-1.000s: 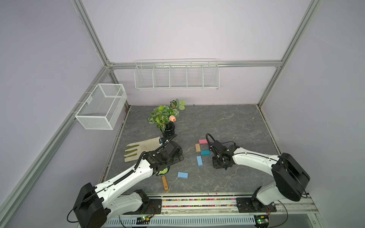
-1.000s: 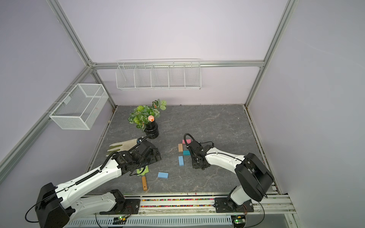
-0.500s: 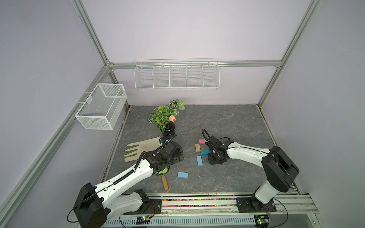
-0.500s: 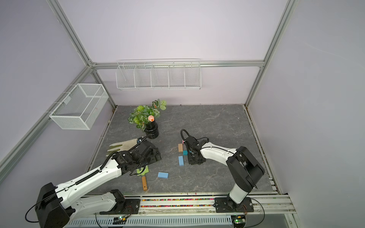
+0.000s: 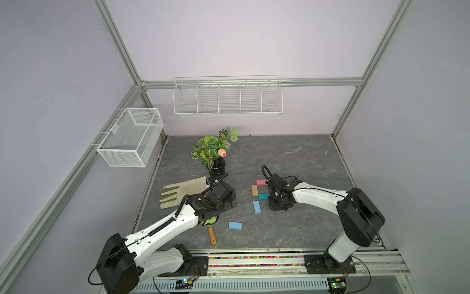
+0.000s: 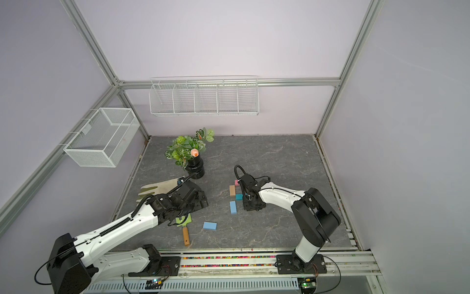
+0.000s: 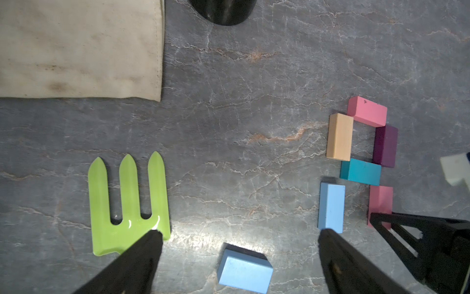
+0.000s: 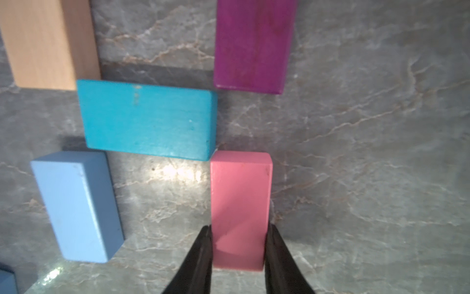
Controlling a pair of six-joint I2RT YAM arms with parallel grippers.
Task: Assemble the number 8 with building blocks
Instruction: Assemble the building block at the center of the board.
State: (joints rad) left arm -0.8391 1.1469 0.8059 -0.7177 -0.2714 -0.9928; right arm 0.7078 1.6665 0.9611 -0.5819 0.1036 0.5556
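The right gripper (image 8: 239,226) clamps a pink brick (image 8: 240,198) near the middle of the worktop (image 5: 292,157), touching a corner of the teal brick (image 8: 147,119). The left gripper (image 7: 239,231) stands wide open above a light blue brick (image 7: 245,271).

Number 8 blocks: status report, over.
Right claw shut on pink rectangular wooden block, beside teal wooden block. Left claw open, empty. Light blue rectangular block loose, bottom bar missing. Nothing blocking.

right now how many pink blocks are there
2: one pink block lies farthest back, beside the tan block; the other pink block is in the right gripper. None seems hidden.
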